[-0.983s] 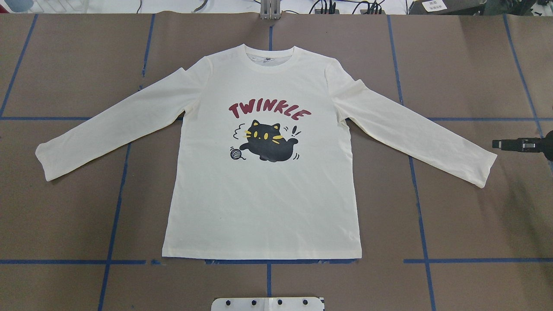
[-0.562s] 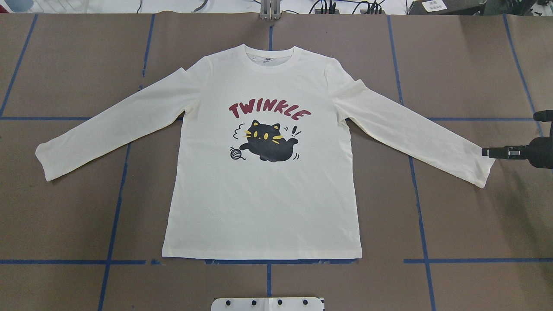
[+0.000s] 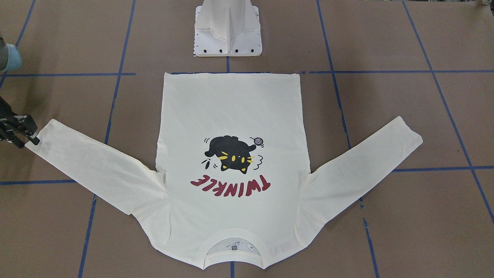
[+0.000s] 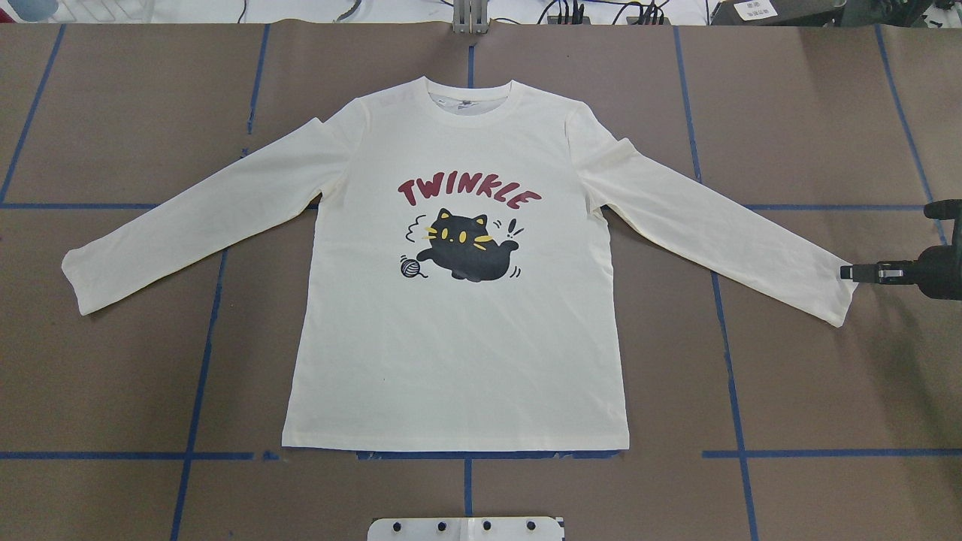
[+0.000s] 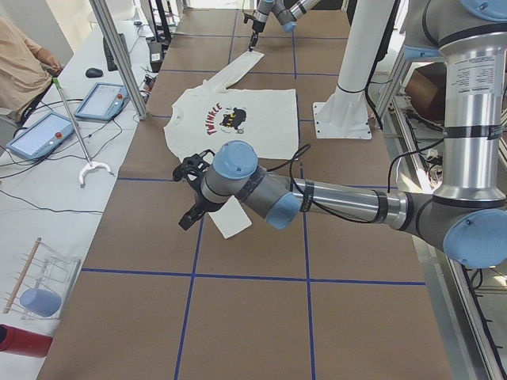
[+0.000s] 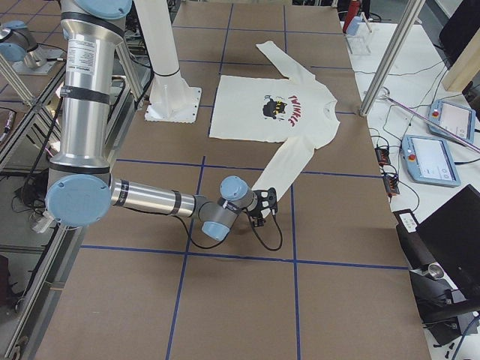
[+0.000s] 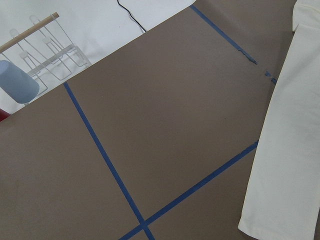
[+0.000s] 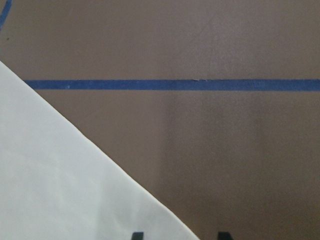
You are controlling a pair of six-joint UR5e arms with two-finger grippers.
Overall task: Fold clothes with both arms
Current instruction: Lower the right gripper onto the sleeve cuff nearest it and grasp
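**Shirt spread flat, no fold begun**

Nearest the robot, the white pedestal base sits at the tabletop's near edge. Just beyond it, the straight hem lies along a blue tape line. The shirt lies face up at the middle of the matte brown tabletop. It is smooth and almost creaseless, and its cream cloth looks like soft cotton.

Nothing appears to be folded yet, so every fold is left to make. Midway up, the two sleeves slant out flat toward the left and right edges.

The right tool touches the right sleeve's cuff. Its fingertips are parted, with the cuff's edge running between them, and they hold nothing.

The left tool hovers high above the table, off to the side. Whether it is wide or narrow cannot be told.

Farther on come the black cat, the yarn ball and the dark red word "TWINKLE". The round collar lies toward the far edge.
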